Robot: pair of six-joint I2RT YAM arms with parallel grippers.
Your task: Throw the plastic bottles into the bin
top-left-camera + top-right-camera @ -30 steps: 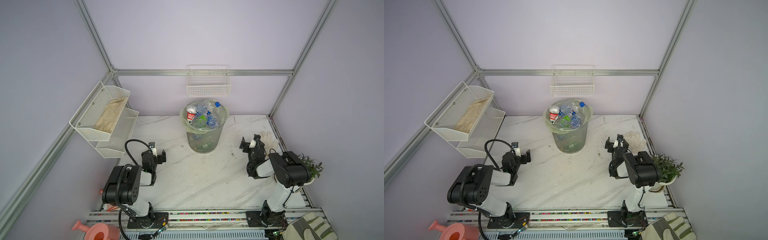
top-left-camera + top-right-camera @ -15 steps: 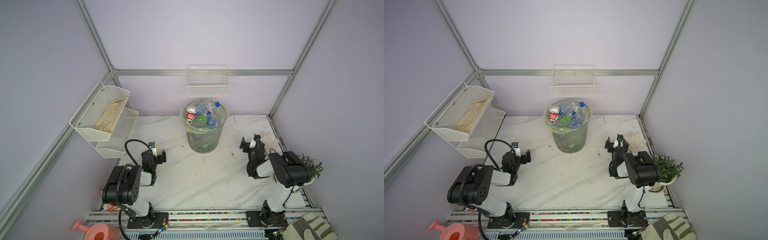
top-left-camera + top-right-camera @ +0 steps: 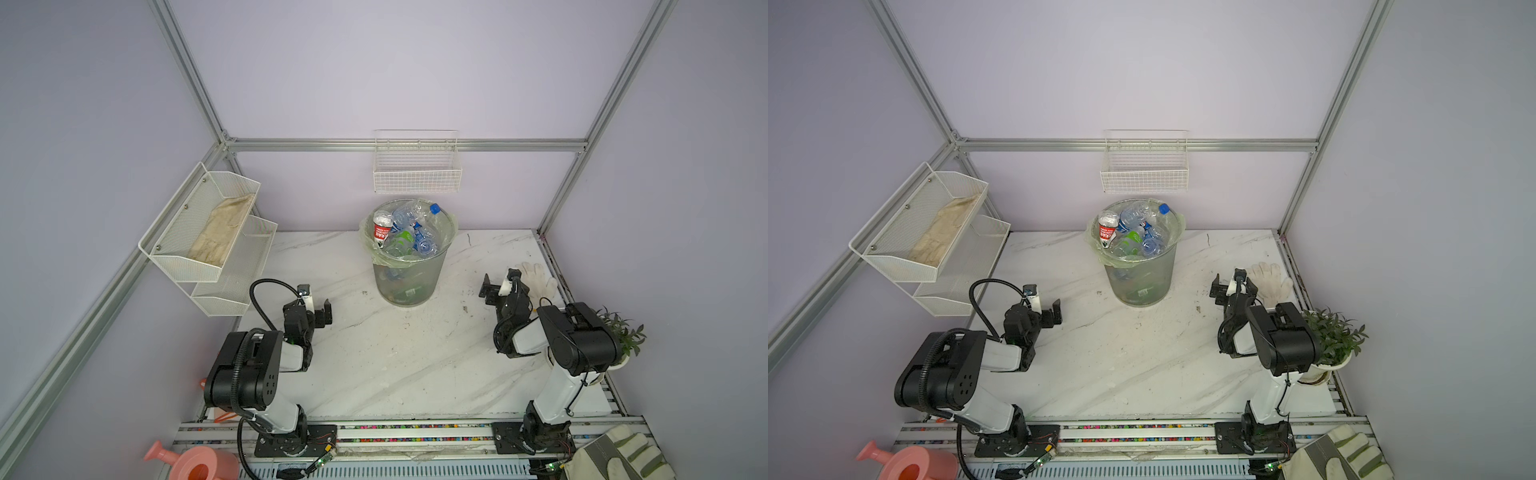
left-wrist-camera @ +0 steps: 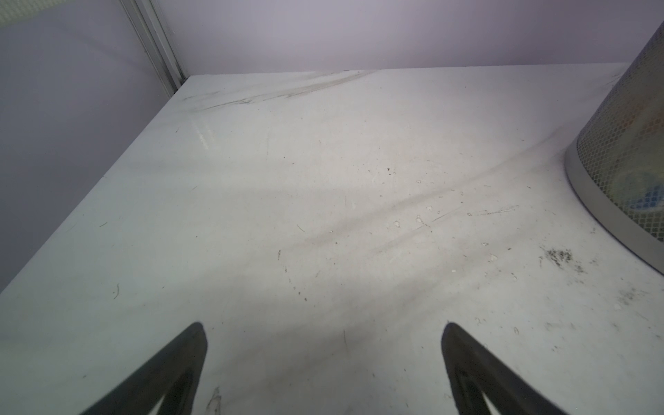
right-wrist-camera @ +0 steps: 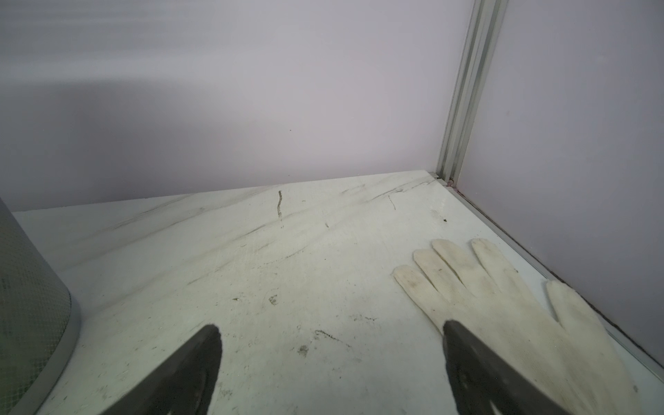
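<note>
Nothing has shifted since the earlier frames: both arms and every object stand exactly as they did.

Item 1. Plastic bottles (image 3: 405, 230) (image 3: 1133, 232): all visible ones lie heaped inside the bin, piled up to its rim. Blue caps, a red-and-white label and a green label show at the top of the pile. More bottles show faintly through the mesh lower down.

Item 2. Bin (image 3: 409, 282) (image 3: 1140, 282): upright at the back centre of the table (image 3: 395, 353), lined with a pale green bag folded over the rim. Its mesh wall is at the edge of both wrist views (image 4: 625, 151) (image 5: 32, 305).

Item 3. Left gripper (image 3: 313, 311) (image 4: 323, 330): low over bare tabletop, left of the bin and apart from it, jaws spread wide, nothing between them.

Item 4. Right gripper (image 3: 500, 284) (image 5: 330, 330): right of the bin, jaws likewise spread wide and empty. A white glove (image 3: 538, 278) (image 5: 503, 305) lies flat on the table just beside it, one finger (image 5: 478, 363) overlapping the glove's edge in the wrist view; contact cannot be confirmed.

Item 5. Surroundings: a white wire basket (image 3: 417, 174) on the back wall above the bin; tiered baskets (image 3: 199, 266) on the left wall; a potted plant (image 3: 1333, 336) behind the right arm; a pink watering can (image 3: 195, 463) at the front left corner.
</note>
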